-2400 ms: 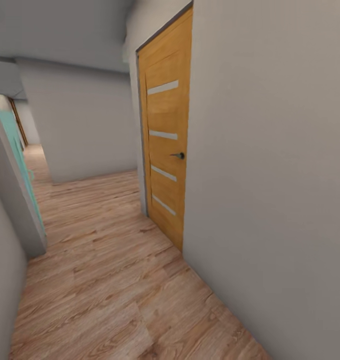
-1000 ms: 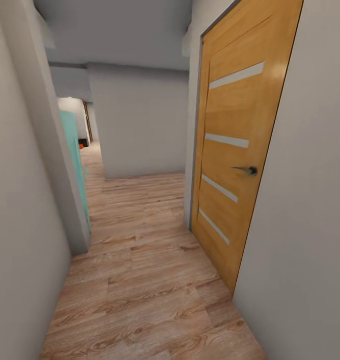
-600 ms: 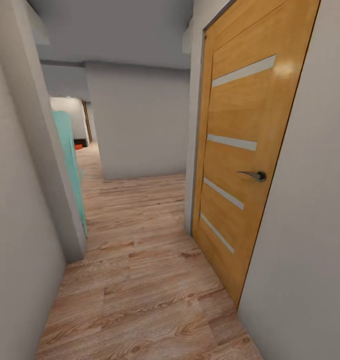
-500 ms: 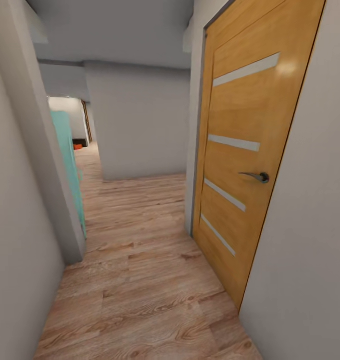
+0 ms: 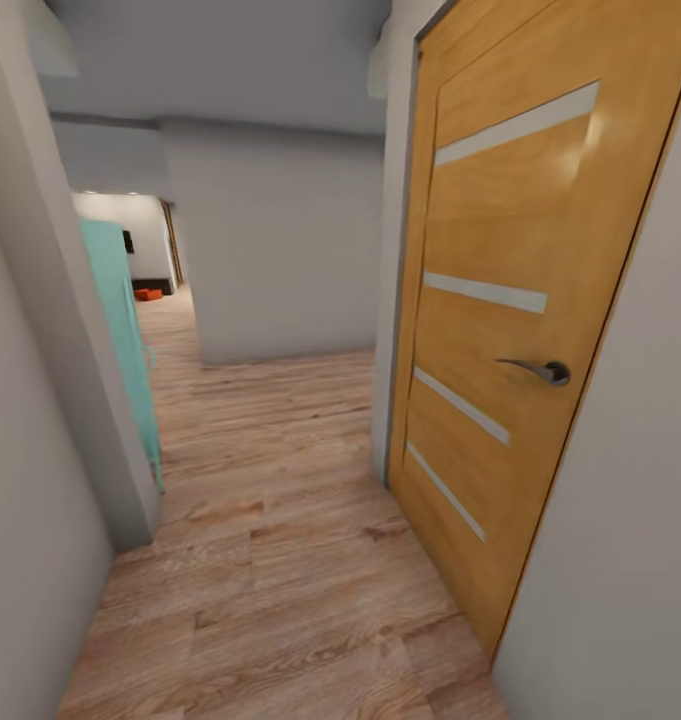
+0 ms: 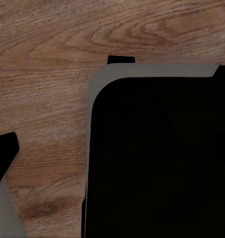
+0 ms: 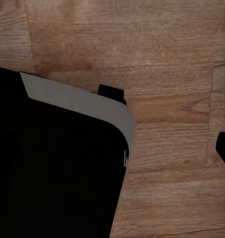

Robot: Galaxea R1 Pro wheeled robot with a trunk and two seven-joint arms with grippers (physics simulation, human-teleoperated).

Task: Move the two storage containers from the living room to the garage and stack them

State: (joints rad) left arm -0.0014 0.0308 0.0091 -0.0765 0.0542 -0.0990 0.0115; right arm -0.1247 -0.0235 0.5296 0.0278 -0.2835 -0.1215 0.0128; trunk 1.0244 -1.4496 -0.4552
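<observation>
Storage containers [image 5: 148,294]: small orange shapes, far hallway end.

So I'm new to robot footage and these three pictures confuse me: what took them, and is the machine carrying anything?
A wheeled two-armed robot took them while driving down a hallway. The head camera looks ahead: a closed wooden door on the right, a teal door on the left, plank floor between. Far down the hall sits a small orange thing, too distant to identify. The two wrist cameras point down at the floor and the robot's own dark base. A dark gripper finger shows at the outer edge of each wrist view, and nothing shows as held.
</observation>
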